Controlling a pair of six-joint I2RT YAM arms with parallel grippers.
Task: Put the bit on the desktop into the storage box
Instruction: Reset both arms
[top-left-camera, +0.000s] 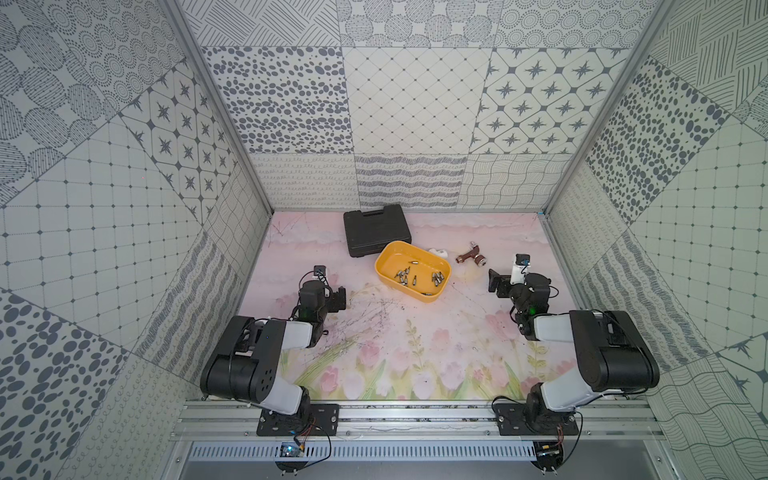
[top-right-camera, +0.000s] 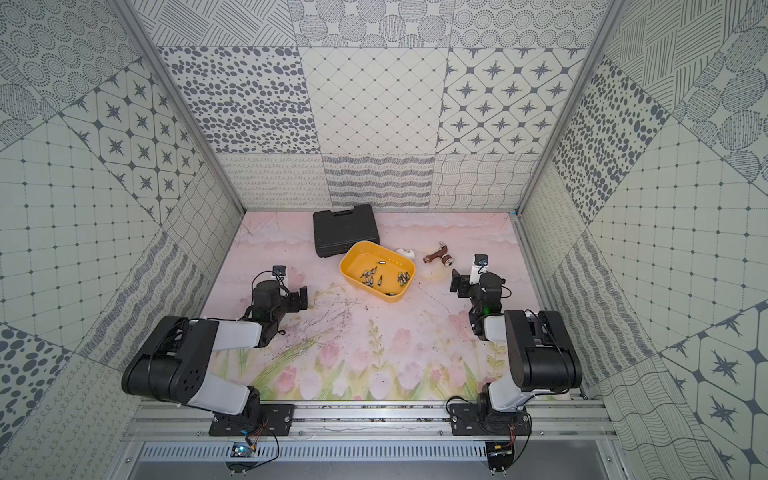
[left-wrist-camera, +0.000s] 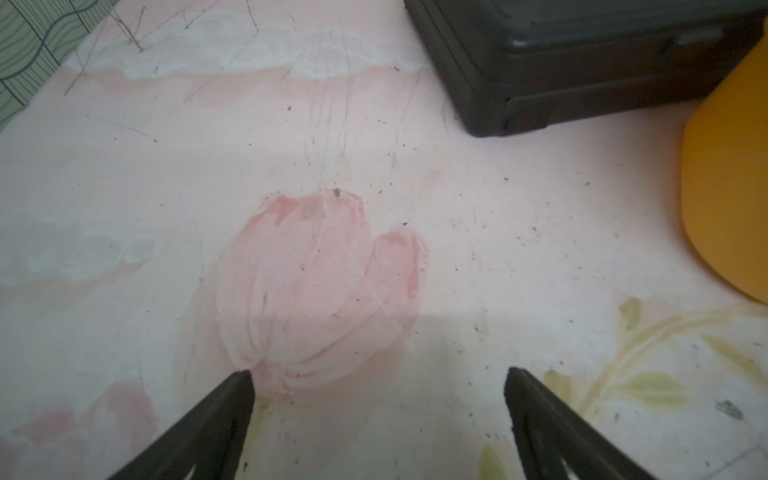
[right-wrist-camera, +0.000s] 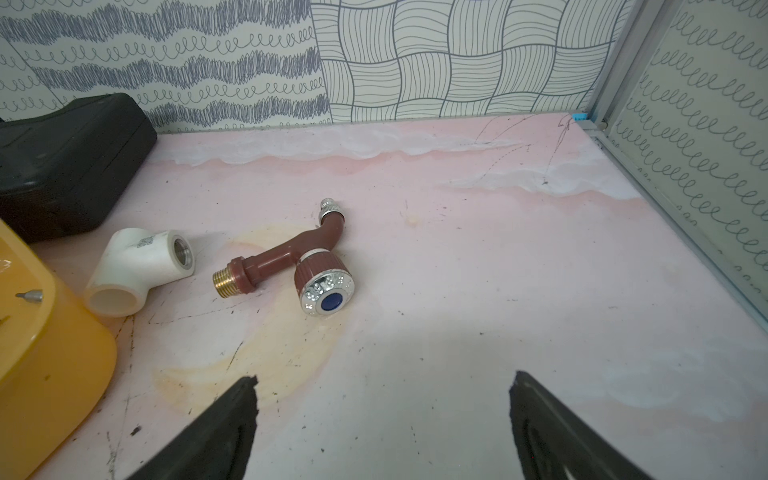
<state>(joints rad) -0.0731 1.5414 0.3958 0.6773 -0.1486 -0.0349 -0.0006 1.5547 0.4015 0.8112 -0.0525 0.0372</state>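
left gripper (left-wrist-camera: 378, 376) and right gripper (right-wrist-camera: 383, 379) both wide, empty; storage box (top-left-camera: 379, 268) between the 2, bits (top-left-camera: 402, 275) inside

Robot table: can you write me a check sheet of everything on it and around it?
Surface: pink flowered mat, scratched and speckled with dirt.
Job's things: yellow storage box holds a pile of bits; no loose bit seen on the mat.
Clutter: closed black case behind the box; white pipe elbow and brown tap beside it.
Grippers: left gripper and right gripper both open, empty, over bare mat.
Cables: black cables loop at the wrists and bases, clear of the box.
Surroundings: patterned walls on three sides.
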